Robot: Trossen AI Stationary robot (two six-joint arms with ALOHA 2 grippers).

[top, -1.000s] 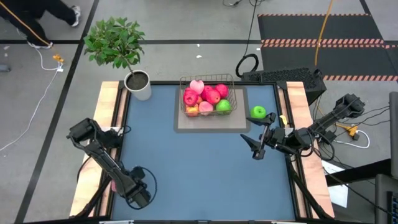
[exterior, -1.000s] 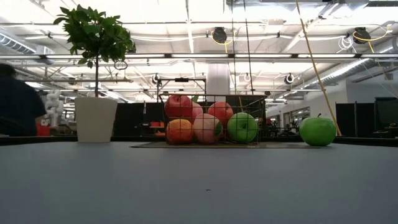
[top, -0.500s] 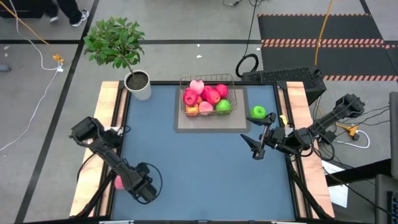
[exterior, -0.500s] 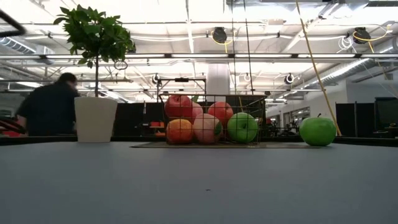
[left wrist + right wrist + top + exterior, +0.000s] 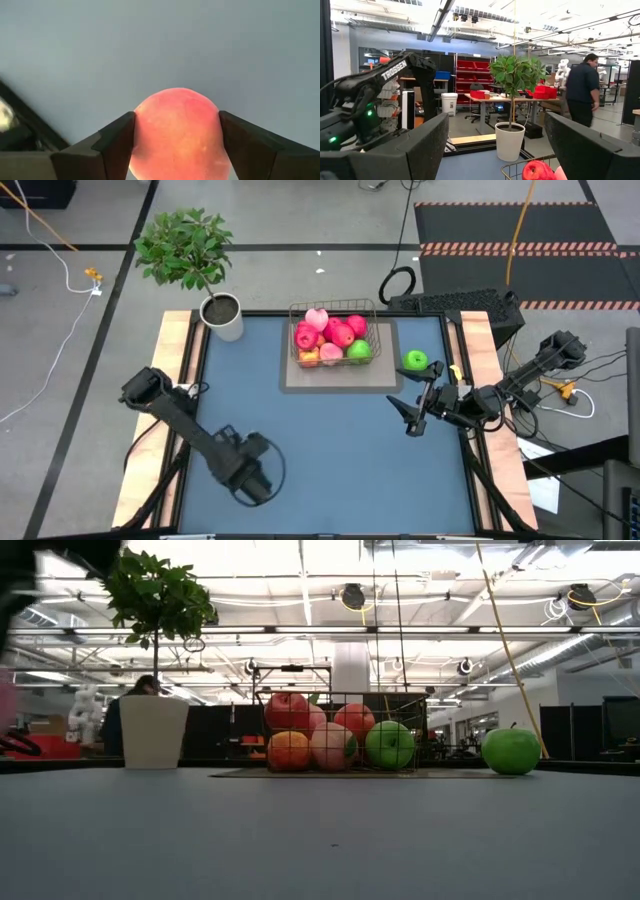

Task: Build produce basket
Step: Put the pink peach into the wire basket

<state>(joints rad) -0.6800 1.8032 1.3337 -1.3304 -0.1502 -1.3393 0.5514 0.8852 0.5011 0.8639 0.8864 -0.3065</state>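
Note:
The wire basket [image 5: 335,340] stands on a grey mat at the table's far middle and holds red apples, a green apple, peaches and an orange fruit; it also shows in the low view [image 5: 340,735]. A lone green apple [image 5: 415,361] rests on the table to the basket's right. My left gripper [image 5: 255,475] is over the table's near left part, shut on a pink peach [image 5: 176,135], which the gripper hides in the high view. My right gripper [image 5: 408,418] is open and empty, right of the table's middle, below the green apple in the high view. My left gripper pinches the peach by its two opposite sides [image 5: 140,135] between its two fingers [image 5: 117,145]. The fingers point down at the table. The peach sits between them above the blue-grey table top.
A white pot with a leafy plant [image 5: 222,315] stands at the far left corner. The grey mat [image 5: 340,380] lies under the basket. A person [image 5: 584,90] stands in the room beyond the table. Bare table lies between the two grippers.
My left gripper has gone from the table's left edge toward the right, farther over the table, with the peach kept between its fingers. A person beyond the table has walked along behind the plant pot.

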